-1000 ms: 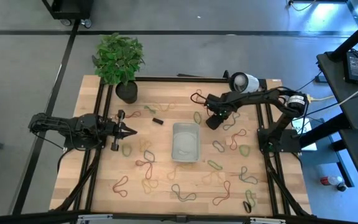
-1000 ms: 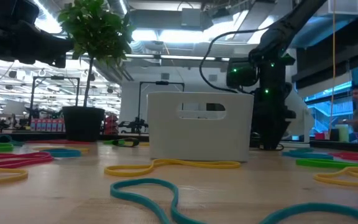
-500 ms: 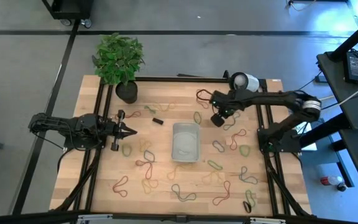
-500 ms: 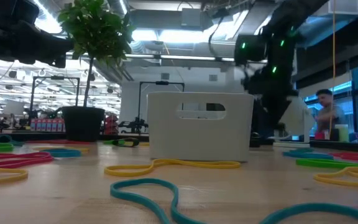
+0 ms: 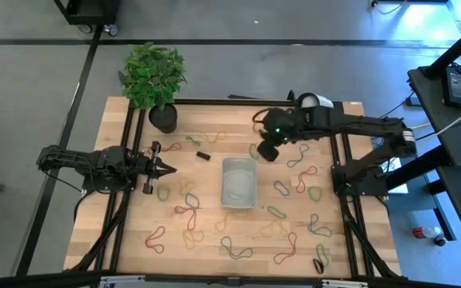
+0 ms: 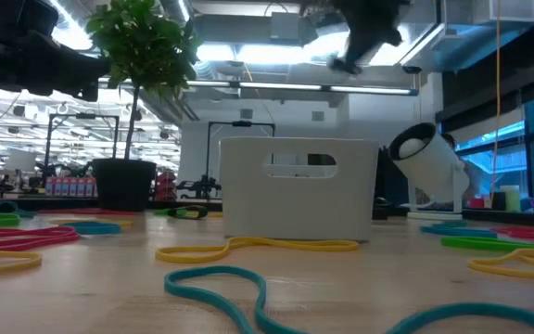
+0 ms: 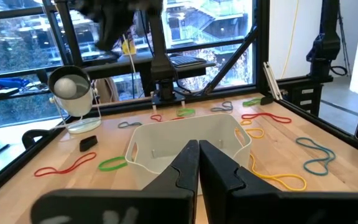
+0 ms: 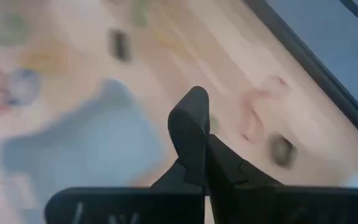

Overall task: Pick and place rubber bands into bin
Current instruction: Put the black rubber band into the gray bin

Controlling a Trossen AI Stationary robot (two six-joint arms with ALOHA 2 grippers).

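Grey-white bin (image 5: 239, 182), yellow rubber band (image 6: 258, 247), teal rubber band (image 6: 248, 288)

The closed left hand (image 7: 198, 163) points at the bin (image 7: 185, 144).

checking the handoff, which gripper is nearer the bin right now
The right. The right gripper is up in the air just off the bin's far right corner. The left gripper is parked farther off, out to the bin's left, pointing at it.

right wrist view is motion-blurred: the bin (image 8: 86, 149) and rubber bands (image 8: 257, 112) show only as smears.
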